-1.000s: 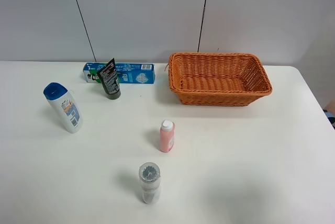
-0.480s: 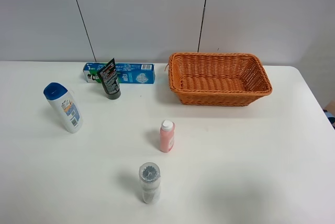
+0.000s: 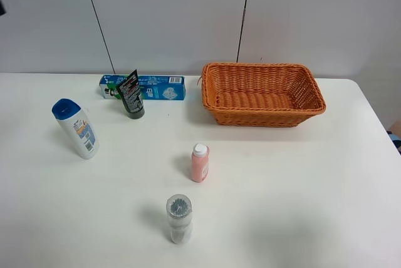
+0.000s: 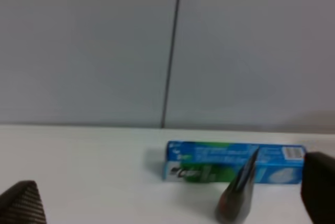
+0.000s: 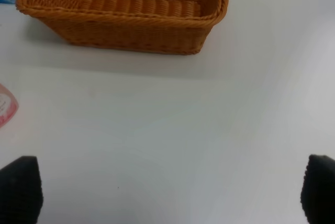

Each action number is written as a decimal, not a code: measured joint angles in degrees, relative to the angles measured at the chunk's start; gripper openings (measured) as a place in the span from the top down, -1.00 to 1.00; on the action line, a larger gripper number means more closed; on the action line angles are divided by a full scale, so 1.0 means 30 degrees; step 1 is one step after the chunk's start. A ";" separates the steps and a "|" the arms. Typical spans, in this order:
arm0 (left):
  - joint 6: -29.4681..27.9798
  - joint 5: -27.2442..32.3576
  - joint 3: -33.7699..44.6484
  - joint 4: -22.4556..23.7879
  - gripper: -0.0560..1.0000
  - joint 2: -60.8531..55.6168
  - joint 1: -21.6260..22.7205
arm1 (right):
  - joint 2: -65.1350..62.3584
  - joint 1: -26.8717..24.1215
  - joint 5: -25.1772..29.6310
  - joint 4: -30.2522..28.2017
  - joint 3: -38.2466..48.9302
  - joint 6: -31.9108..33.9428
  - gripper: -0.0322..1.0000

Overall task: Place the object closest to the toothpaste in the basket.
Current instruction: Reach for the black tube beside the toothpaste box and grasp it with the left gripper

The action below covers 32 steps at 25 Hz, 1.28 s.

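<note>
White table (image 3: 301, 174), dark tube (image 3: 131, 94) overlapping toothpaste box (image 3: 160, 87)

The toothpaste box (image 3: 143, 87) is blue with some green print, and it lies flat on its long side at the far side of the table (image 3: 301, 174) before me. The black tube (image 3: 131, 94) stands on its cap just in front of this box (the flat end is up, a little tilted); whether they touch I cannot tell. Right of both sits the basket (image 3: 257, 118), orange wicker, rectangular, open side up.
</note>
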 joint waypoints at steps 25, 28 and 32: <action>0.8091 -0.1190 -0.6496 -0.0041 -0.99 1.6685 -0.4849 | 0.0000 0.0000 0.0000 0.0000 0.0000 0.0000 -0.99; 0.8299 -0.1199 -0.6774 -0.0041 -0.99 1.7588 -0.4306 | 0.0000 0.0000 0.0000 0.0000 0.0000 0.0000 -0.99; 0.8353 -0.1458 -0.6796 -0.0041 -0.99 1.8387 -0.3400 | 0.0000 0.0000 0.0000 0.0000 0.0000 0.0000 -0.99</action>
